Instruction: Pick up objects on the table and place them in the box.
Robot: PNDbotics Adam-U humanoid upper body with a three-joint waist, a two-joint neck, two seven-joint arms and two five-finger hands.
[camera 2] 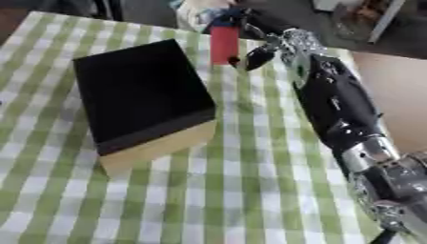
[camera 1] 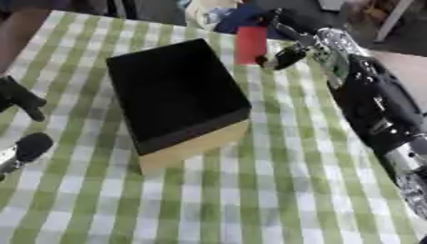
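While the right arm stretched up the three o'clock side of the bench, its right hand sat near one o'clock, fingers curled round a flat red object and gripping it at its right edge. The red object stood upright on its short side, apparently lifted off the green-and-white checked cloth, just beyond the far right corner of the box and not touching it. The box lay at the centre of the bench, turned slightly askew so that its far side faced twelve o'clock; its inside showed black and its near side wall was pale tan. Nothing could be made out within the dark interior.

At nine o'clock, at the edge of the left eye view, the left hand rested over the cloth with its dark fingers relaxed and spread, holding nothing, well apart from the box. Below it, toward eight o'clock, a rounded black part of the left arm showed beside a silver joint. Behind the red object, past the far edge of the bench at twelve o'clock, blue and pale shapes were too blurred to identify.
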